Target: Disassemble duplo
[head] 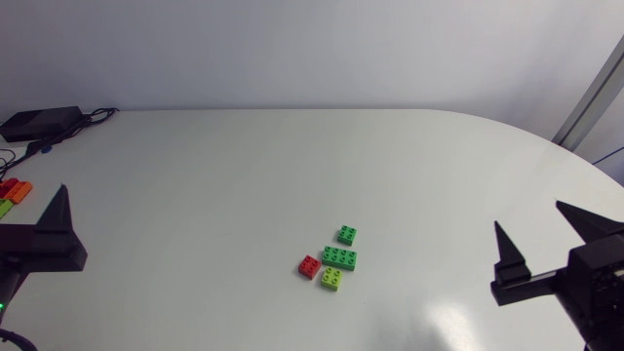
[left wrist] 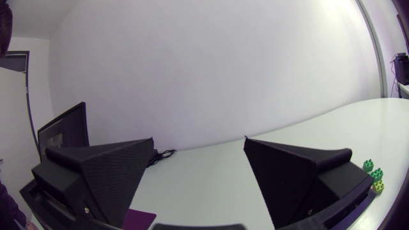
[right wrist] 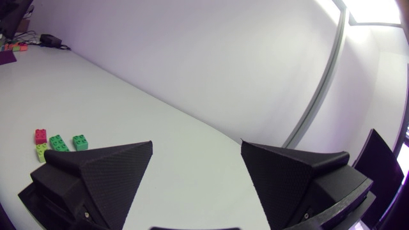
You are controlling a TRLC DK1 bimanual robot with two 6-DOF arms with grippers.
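**Bricks lie flat in one group; both tools wait at the sides**

Four plastic duplo bricks are seen near the middle of the white surface (head: 195, 175): a dark green oblong brick (head: 339, 257), a small green square brick (head: 346, 234) just beside it, a red square brick (head: 309, 266) and a lime square brick (head: 332, 279) close against the oblong one. None appears stacked, so little separating is judged to be left. The left tool (left wrist: 199, 140) and the right tool (right wrist: 197, 144) are parked well apart from the bricks, fingers spread with nothing between them, probably to leave the group unobstructed.
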